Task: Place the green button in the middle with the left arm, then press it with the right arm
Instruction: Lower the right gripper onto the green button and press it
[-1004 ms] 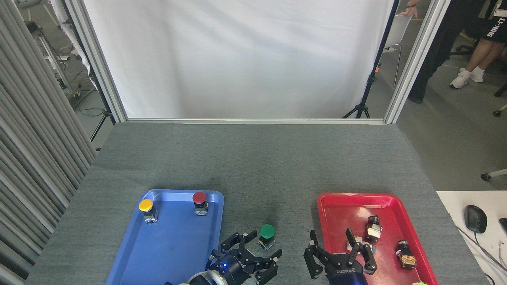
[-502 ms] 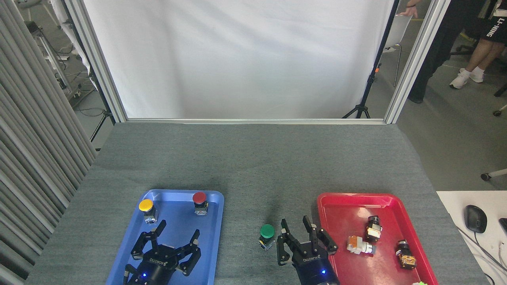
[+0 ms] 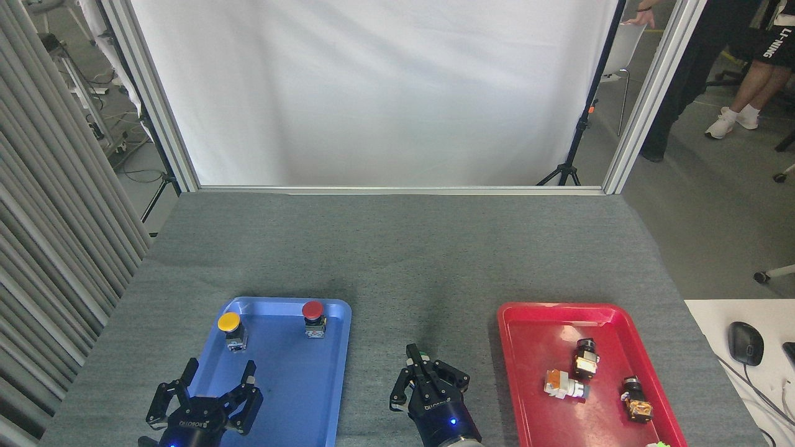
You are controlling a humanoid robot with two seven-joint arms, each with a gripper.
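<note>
Green showed only as a sliver: the green button (image 3: 423, 356) stood on the grey table (image 3: 397, 248) between the blue tray (image 3: 298, 385) and red tray (image 3: 540, 329), mostly hidden under our right gripper (image 3: 415, 363), fingers drawn together above it. Our left gripper (image 3: 214, 379) hung spread wide, holding nothing.

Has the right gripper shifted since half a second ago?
Yes. The black claw-fingered right gripper has moved left, away from the red plastic tray, and now sits over the small green-capped push-button, hiding nearly all of it.
</note>
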